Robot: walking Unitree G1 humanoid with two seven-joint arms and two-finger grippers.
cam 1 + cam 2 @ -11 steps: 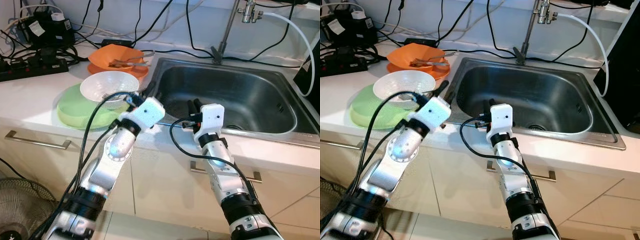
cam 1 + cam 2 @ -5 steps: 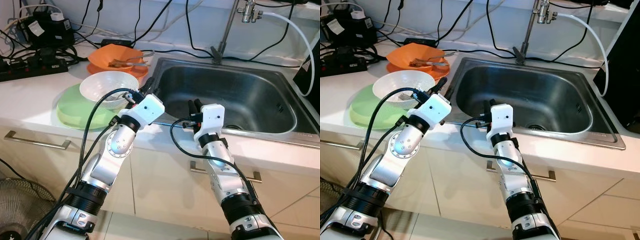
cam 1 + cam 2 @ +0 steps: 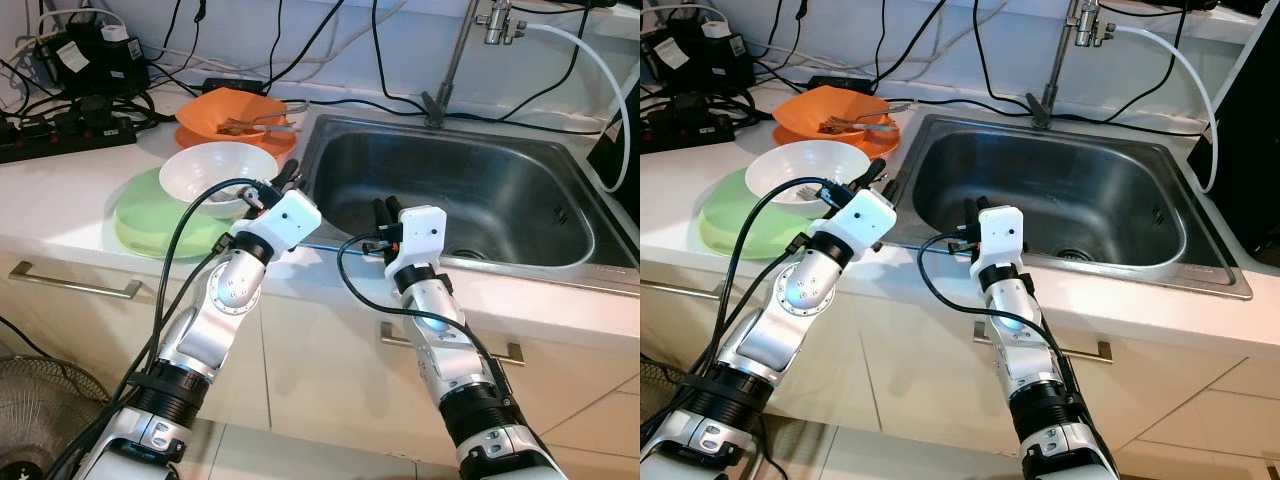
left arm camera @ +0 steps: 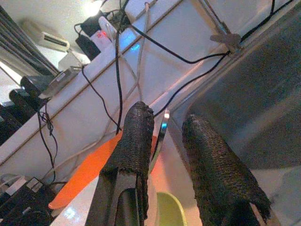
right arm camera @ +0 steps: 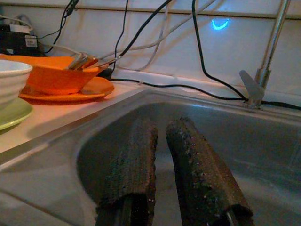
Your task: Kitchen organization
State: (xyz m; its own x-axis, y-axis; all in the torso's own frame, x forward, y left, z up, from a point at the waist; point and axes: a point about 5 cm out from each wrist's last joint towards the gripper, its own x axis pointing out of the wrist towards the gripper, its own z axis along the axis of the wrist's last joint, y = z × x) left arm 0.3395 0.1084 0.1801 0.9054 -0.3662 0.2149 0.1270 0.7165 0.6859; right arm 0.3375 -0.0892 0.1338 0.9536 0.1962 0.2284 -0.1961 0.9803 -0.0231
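Left gripper (image 3: 290, 177) is hovering at the front left corner of the sink, just beside the white bowl, its two black fingers (image 4: 133, 136) standing apart with a metal cutlery handle between them. Right gripper (image 3: 386, 208) is hanging over the sink's front rim, pointing into the basin; its fingers (image 5: 134, 165) are lying nearly together, a narrow gap showing, and are gripping nothing.

Progress, as a judgement from how things are lying: the organizing appears barely begun. All the dishes are sitting on the counter and none is being carried; neither arm is touching a dish. The left gripper is the one placed to act next, though on which thing cannot be told.

Containers, moving outward from the grippers:
- White bowl (image 3: 218, 172) is resting upright on the green plate (image 3: 150, 225), on the counter left of the sink. Its inside is showing metal cutlery, though cables across its near side are hiding part of it.
- Orange bowl (image 3: 232, 108) is sitting on an orange plate (image 5: 66, 93) behind the white bowl, nearer the wall, and is holding metal cutlery (image 3: 255, 125) whose handles are leaning out toward the sink.
- Sink (image 3: 470, 190) is standing dry and is holding no dishes; the drain is showing near its front right.

Faucet (image 3: 462, 50) is rising behind the sink. Power strips and cables (image 3: 70, 125) are crowding the counter's far left corner.
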